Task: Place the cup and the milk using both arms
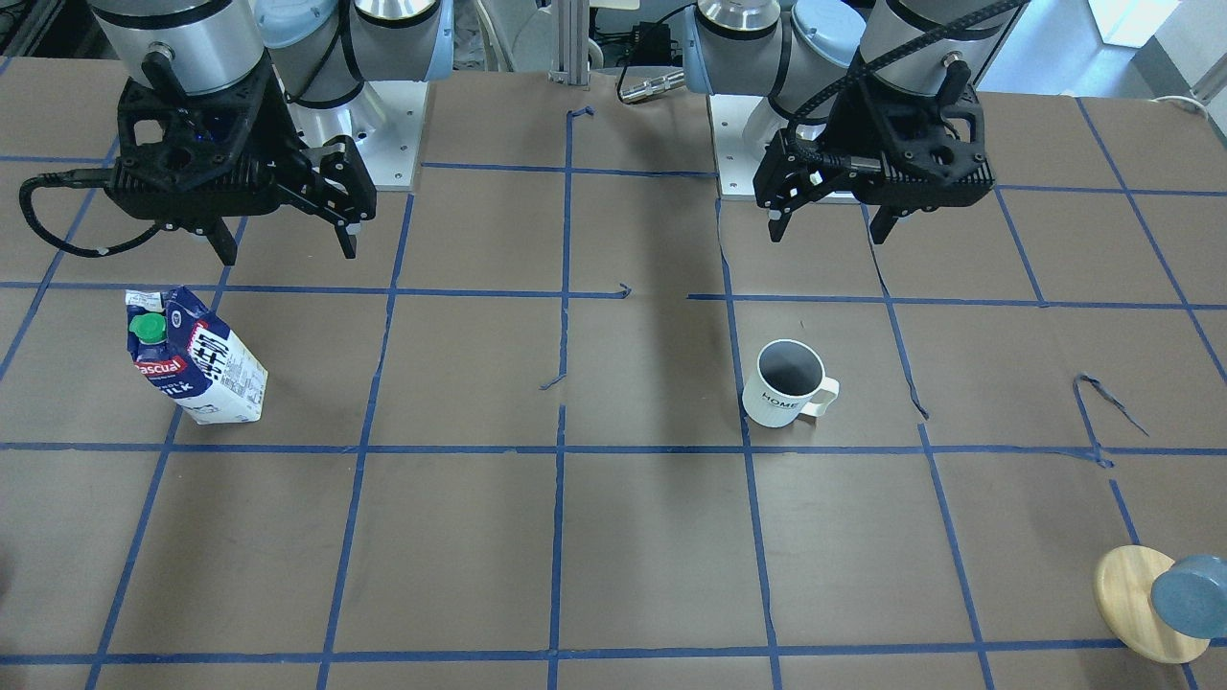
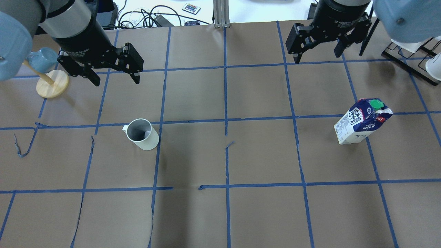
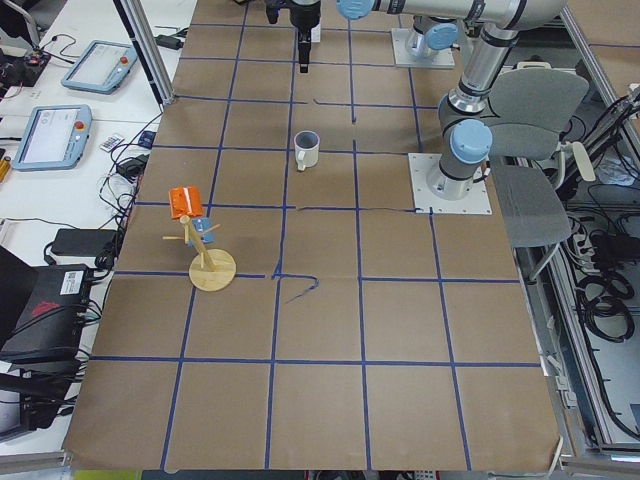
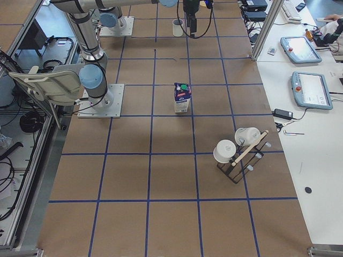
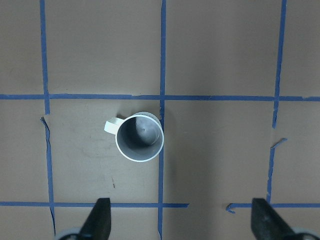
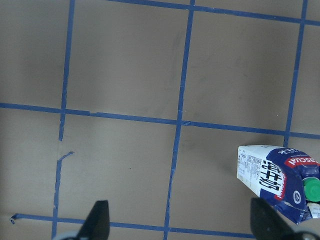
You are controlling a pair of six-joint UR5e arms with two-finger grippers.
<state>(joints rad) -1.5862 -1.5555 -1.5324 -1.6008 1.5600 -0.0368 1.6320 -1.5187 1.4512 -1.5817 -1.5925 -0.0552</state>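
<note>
Seen from the operators' side, the nearest thing is a wooden stand (image 1: 1136,613) near the operators' edge on the robot's left, with a blue mug (image 1: 1191,596) on its peg. Brown paper gridded with blue tape (image 1: 556,537) covers the table.

Farther in, the cup (image 1: 784,383) stands upright on the robot's left half. It is white with a dark grey inside, and small black letters on its side read "HOME". Its handle points to the robot's left, and its base sits just beside a tape crossing. Level with it, well apart on the robot's right half, stands the milk carton (image 1: 199,362). It is dark blue and white with a green screw cap. Its red label reads "ascual", the first letter hidden, and "MILK" is legible in the overhead view.

Beyond them, nearer the robot's bases, both grippers hang above the table holding nothing. The left gripper (image 1: 829,228) has its jaws spread wide. In its wrist view the cup lies ahead of the fingertips (image 5: 100,220), apart from them and offset toward the one on the view's left. The right gripper (image 1: 288,251) is likewise spread wide. In its wrist view the carton sits at the lower right edge, ahead of the right-hand fingertip, not centred in the gap.
</note>
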